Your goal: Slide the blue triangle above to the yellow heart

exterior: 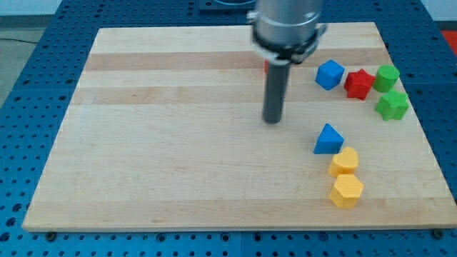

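The blue triangle [328, 139] lies on the wooden board [178, 157] at the view's right, just above and to the left of the yellow heart [344, 162], touching or almost touching it. A yellow hexagon [346, 191] sits right below the heart. My tip [273, 120] is down on the board, to the left of and a little above the blue triangle, with a gap between them.
A blue block [329, 74], a red star [358, 84], a green round block [387, 76] and a green star [392, 106] sit at the upper right. A red block [267, 66] is mostly hidden behind the rod.
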`<state>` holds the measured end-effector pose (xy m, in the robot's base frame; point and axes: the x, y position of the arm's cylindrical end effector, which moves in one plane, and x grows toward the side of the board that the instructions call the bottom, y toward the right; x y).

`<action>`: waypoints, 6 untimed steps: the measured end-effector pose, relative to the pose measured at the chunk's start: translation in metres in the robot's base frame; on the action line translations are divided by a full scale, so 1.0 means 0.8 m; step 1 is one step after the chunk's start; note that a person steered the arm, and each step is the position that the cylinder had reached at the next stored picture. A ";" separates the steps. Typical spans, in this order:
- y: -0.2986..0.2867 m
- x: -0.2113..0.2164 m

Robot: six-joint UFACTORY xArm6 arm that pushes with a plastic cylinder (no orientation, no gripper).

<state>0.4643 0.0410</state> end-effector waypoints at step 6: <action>0.110 -0.039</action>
